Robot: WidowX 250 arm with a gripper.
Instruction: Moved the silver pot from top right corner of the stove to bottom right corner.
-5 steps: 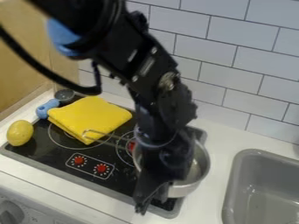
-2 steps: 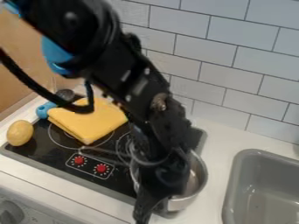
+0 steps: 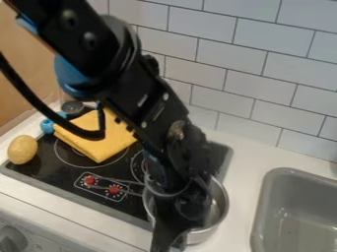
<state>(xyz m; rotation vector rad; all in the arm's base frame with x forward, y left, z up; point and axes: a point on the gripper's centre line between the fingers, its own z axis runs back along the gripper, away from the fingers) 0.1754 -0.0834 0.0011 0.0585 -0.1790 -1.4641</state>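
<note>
Black gripper (image 3: 170, 242): lower edge of view, lower than before, pointed downward; whether its fingers are spread or together, cannot tell. Silver pot (image 3: 205, 234): right front corner of stove (image 3: 135, 209), shifted frontward; wire handle (image 3: 118, 180) leftward, now beside the red dials. White surface (image 3: 243, 197): strip between pot and grey sink (image 3: 260, 197). Black arm (image 3: 128, 83): slanting down from upper left, across the stove. Yellow cloth (image 3: 99, 142): farther back, left of arm.

The arm (image 3: 148, 106) hides much of the silver pot (image 3: 219, 210) from me; the bottom edge crops my gripper (image 3: 169, 244) (the right one, the sink (image 3: 261, 209)).
</note>
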